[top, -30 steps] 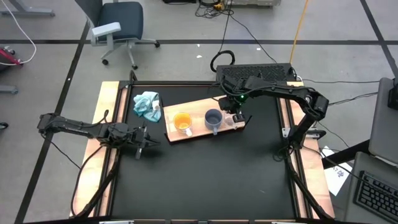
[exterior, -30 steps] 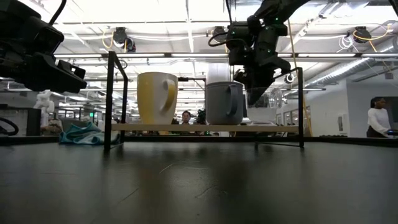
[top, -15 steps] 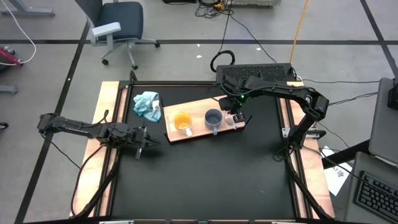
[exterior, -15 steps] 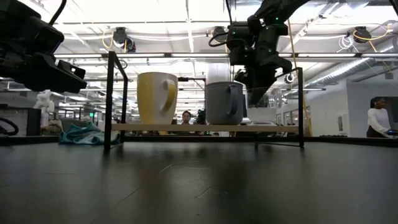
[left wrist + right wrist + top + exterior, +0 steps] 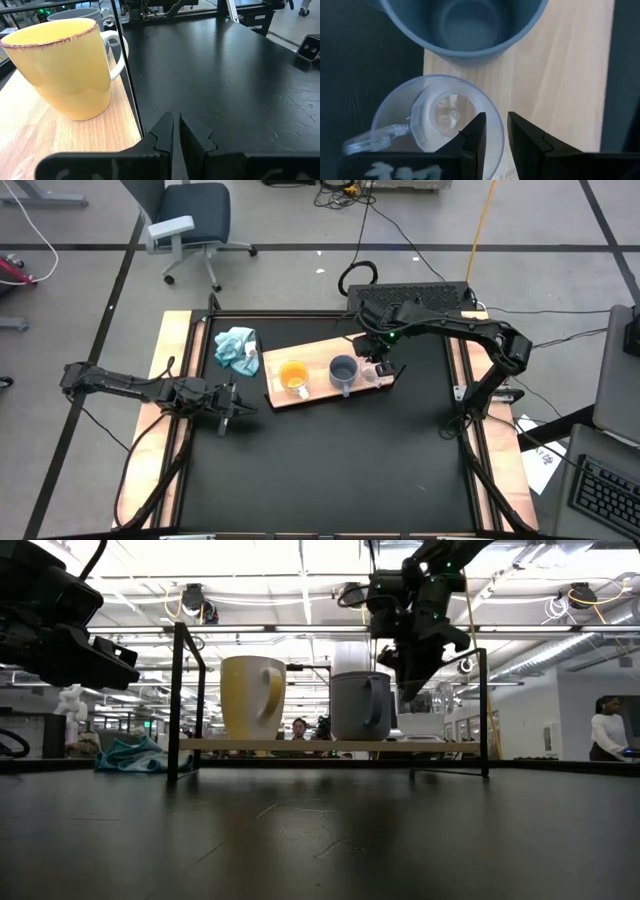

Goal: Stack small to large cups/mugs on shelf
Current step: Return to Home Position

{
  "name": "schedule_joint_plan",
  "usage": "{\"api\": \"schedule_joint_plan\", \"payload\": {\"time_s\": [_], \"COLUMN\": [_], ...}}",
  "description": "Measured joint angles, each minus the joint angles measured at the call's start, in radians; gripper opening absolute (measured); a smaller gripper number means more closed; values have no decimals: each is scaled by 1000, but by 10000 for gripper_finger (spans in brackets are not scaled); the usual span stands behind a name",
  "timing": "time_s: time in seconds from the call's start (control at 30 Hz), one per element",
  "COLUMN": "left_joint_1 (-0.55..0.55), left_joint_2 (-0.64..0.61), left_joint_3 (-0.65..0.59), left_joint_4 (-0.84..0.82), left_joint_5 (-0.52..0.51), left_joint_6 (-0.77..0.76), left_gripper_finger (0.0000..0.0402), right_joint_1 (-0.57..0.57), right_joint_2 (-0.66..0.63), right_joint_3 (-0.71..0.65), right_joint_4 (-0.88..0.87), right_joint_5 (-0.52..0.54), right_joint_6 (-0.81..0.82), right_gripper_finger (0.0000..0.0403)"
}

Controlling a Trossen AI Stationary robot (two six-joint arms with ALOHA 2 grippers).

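Note:
The light-wood shelf (image 5: 315, 393) carries a row of cups standing on their bases: the orange mug (image 5: 293, 376) on the left, the grey-blue mug (image 5: 343, 370) in the middle, and the clear glass cup (image 5: 435, 120) at the right end. My right gripper (image 5: 496, 131) points down over the glass cup. It is narrowly open, with one finger over the cup's inside and one outside its rim. My left gripper (image 5: 233, 403) is shut and empty, low over the table left of the shelf, facing the orange mug (image 5: 60, 65).
A light-blue cloth (image 5: 237, 347) lies on the black tabletop at the shelf's far left. The shelf stands raised on a black frame with thin posts (image 5: 180, 700). Pale wooden rails (image 5: 170, 380) run along both table sides. People show in the room beyond (image 5: 608, 725).
My right gripper has gone up a little over the glass cup and tipped slightly. The cup stays on the shelf.

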Motion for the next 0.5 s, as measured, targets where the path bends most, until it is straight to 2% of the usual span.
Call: {"api": "schedule_joint_plan", "payload": {"time_s": [0.5], "left_joint_1": [0], "left_joint_2": [0], "left_joint_3": [0], "left_joint_4": [2], "left_joint_5": [0], "left_joint_6": [0], "left_gripper_finger": [33], "right_joint_1": [81], "right_joint_2": [-203], "right_joint_3": [1], "right_joint_4": [0], "right_joint_5": [0], "right_joint_6": [75], "right_gripper_finger": [71]}}
